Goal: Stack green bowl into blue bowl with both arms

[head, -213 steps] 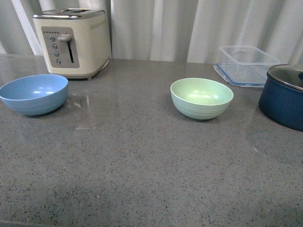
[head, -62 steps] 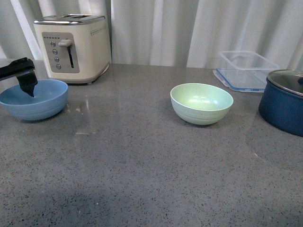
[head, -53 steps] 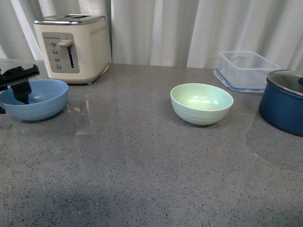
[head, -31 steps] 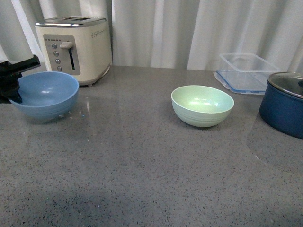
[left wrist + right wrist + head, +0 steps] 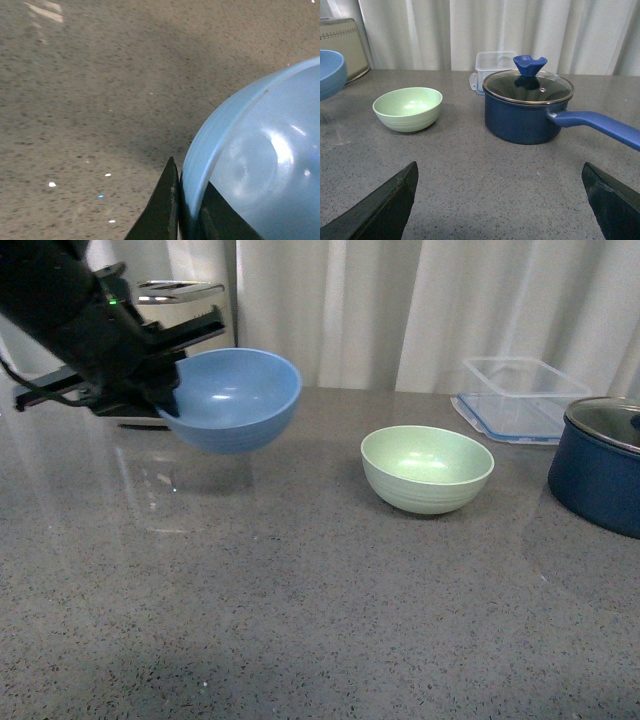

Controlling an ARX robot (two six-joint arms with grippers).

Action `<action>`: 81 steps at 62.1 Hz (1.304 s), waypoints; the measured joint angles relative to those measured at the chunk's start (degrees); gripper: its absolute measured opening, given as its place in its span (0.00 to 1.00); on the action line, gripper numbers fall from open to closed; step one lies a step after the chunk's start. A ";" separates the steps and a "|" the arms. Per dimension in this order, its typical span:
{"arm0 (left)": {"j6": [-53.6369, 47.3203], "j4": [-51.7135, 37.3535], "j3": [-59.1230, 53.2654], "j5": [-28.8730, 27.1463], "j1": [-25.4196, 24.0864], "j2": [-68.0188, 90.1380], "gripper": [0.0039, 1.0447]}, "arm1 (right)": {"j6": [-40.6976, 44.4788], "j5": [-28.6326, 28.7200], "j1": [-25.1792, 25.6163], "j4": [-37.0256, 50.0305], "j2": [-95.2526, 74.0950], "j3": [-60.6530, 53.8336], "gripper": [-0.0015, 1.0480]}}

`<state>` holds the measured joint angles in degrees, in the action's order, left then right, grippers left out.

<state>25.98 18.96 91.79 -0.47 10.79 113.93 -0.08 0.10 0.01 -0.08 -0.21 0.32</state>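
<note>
The blue bowl hangs in the air above the counter, left of centre, tilted slightly. My left gripper is shut on its near-left rim. In the left wrist view the two dark fingers pinch the blue bowl's rim, one inside and one outside. The green bowl sits upright on the grey counter to the right of the blue bowl, apart from it. My right gripper is open low over bare counter, nothing between its fingers; the green bowl lies ahead of it. The right arm is out of the front view.
A cream toaster stands at the back left, partly hidden by my left arm. A clear plastic container sits at the back right. A navy pot with glass lid and long handle stands right of the green bowl.
The left gripper closed on the blue bowl's rim, lifted it off the counter and carried it right toward the green bowl. The green bowl has not moved.
</note>
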 joint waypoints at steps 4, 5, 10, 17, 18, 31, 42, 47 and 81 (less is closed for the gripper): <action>0.26 0.37 1.16 -0.35 1.03 1.51 0.03 | 0.00 0.00 0.00 0.00 0.00 0.00 0.90; 0.28 0.46 1.29 -0.48 1.16 1.75 0.03 | 0.00 -0.02 0.00 0.00 0.00 0.00 0.90; 0.31 0.98 1.88 -1.14 1.90 3.48 0.03 | 0.00 0.00 0.00 0.00 0.00 0.00 0.90; 0.68 1.42 2.23 -1.79 2.21 5.18 0.03 | 0.02 0.00 0.00 0.00 0.00 0.00 0.90; 0.70 1.44 2.23 -1.99 2.21 5.35 0.03 | 0.00 0.00 0.00 0.00 0.00 0.00 0.90; 1.18 1.92 2.40 -2.54 2.19 6.95 0.03 | 0.00 0.00 0.00 0.00 0.00 0.00 0.90; 1.38 1.66 2.43 -0.33 2.21 6.91 0.20 | 0.00 0.00 0.00 0.00 0.00 0.00 0.90; 1.27 1.25 2.40 1.01 2.21 6.01 0.34 | 0.00 0.00 0.00 0.00 0.00 0.00 0.90; -24.46 -53.96 -45.64 -8.09 -2.05 -34.18 0.33 | 0.00 0.00 0.00 0.00 0.00 0.00 0.90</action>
<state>1.52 -35.00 46.15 -8.56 8.73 79.75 -0.08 0.10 0.01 -0.08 -0.21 0.32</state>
